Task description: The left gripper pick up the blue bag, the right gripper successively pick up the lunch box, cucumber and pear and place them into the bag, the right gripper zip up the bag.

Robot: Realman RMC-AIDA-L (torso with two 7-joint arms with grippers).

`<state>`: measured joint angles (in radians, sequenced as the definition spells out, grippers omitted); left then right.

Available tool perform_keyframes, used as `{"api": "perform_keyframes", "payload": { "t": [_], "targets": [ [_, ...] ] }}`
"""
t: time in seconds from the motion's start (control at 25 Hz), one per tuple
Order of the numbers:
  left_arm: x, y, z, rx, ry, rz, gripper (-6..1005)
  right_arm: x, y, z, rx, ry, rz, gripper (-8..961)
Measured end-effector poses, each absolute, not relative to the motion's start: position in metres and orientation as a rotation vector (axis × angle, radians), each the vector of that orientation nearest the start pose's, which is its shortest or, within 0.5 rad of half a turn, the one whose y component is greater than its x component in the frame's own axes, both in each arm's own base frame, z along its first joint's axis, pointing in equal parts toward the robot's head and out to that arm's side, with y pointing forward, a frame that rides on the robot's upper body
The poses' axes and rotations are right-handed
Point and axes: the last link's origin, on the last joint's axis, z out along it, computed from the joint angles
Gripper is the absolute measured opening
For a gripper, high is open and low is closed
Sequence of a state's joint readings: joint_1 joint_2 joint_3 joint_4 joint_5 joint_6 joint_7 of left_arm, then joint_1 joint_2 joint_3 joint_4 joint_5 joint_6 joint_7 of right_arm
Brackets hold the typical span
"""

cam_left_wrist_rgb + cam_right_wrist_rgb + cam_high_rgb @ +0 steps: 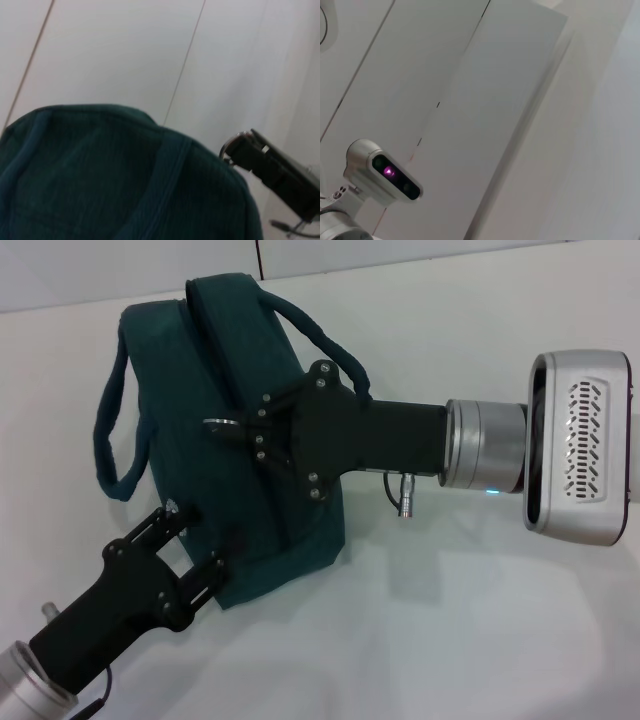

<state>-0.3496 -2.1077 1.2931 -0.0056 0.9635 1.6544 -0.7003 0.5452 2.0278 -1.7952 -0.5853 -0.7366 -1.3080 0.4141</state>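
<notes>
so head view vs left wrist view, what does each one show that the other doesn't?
Head view only: the left gripper at the blue bag's lower corner, the bag's handles, the white table, and the right arm's silver wrist camera housing.

Left wrist view only: more of the pale panelled surface with thin seams behind the bag.

Both: the blue bag and the right gripper at its zip, fingers shut on something that looks like a zip pull.

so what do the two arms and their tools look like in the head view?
Both tools are black linkage plates with silver screws. The right tool sits on a black housing with a silver ring, a blue light, a small silver connector, and a silver-grey vented module. The left tool has a black body and a silver cuff.
</notes>
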Motion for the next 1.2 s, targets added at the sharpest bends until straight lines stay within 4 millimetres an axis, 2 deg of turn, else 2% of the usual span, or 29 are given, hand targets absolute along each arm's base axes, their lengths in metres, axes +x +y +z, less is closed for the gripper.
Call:
{"api": "perform_keyframes", "payload": {
  "t": [0.36, 0.6, 0.92, 1.2],
  "targets": [
    [-0.284, 0.228, -0.069, -2.281, -0.662, -1.227, 625, 0.157, 0.325, -0.062, -2.444, -0.5, 1.043, 9],
    [-0.285, 0.235, -0.071, -2.292, -0.613, -1.171, 453, 0.158, 0.325, -0.062, -2.437, -0.489, 1.047, 9],
    [-0.283, 0.24, -0.07, -2.321, -0.504, -1.132, 371, 0.161, 0.326, -0.055, -2.387, -0.447, 1.074, 9],
    [-0.283, 0.24, -0.068, -2.317, -0.458, -1.116, 330, 0.161, 0.326, -0.053, -2.345, -0.487, 1.067, 9]
  ]
}}
